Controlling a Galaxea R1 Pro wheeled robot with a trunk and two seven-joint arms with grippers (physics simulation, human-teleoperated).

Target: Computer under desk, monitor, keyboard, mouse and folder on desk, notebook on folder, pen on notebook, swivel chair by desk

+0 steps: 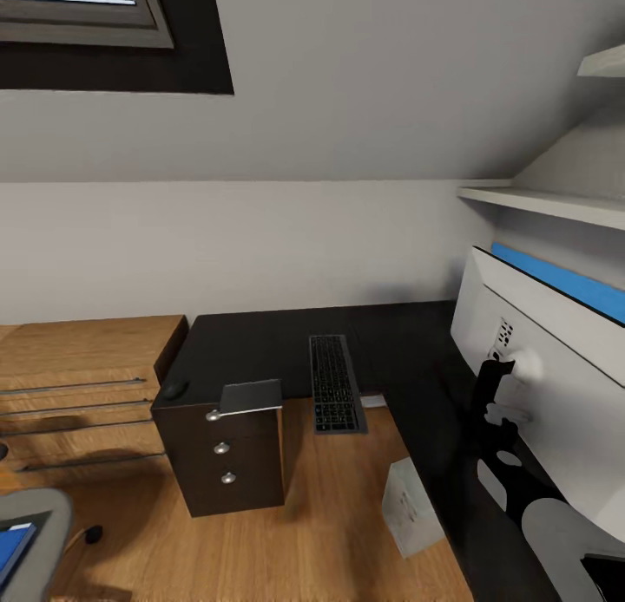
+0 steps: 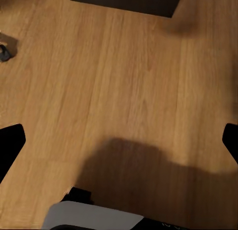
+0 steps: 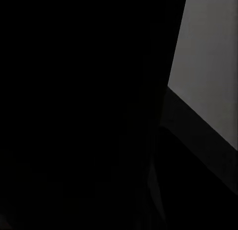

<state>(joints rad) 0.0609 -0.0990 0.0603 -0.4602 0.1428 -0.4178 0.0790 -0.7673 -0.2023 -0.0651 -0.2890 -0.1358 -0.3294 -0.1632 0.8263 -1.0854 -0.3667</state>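
Keyboard (image 1: 336, 383): flat on the glossy black desk (image 1: 260, 346), long axis running from the back wall toward the front edge, near end overhanging that edge above the wooden floor (image 1: 321, 515). Mouse (image 1: 174, 389): at the desk's left front corner, well apart from the keyboard. Notebook (image 1: 252, 397): greyish, between the two, on the front edge above the drawer unit (image 1: 227, 454), long axis along that edge. Monitor (image 1: 555, 385): over the right wing, white back toward the camera, long axis following the wing; black gripper and white-and-black arm in front of it. Computer (image 1: 410, 507): pale tower on the floor beside the right wing's edge, tilted. Folder (image 1: 12, 550): blue, on the swivel chair (image 1: 39, 533) at lower left. Open floor between chair, drawers and tower. Left gripper (image 2: 119, 138): dark fingertips (image 2: 10, 140) at opposite frame edges, spread wide, nothing between them, over bare floor. Right gripper: state cannot be told, wrist view almost black.
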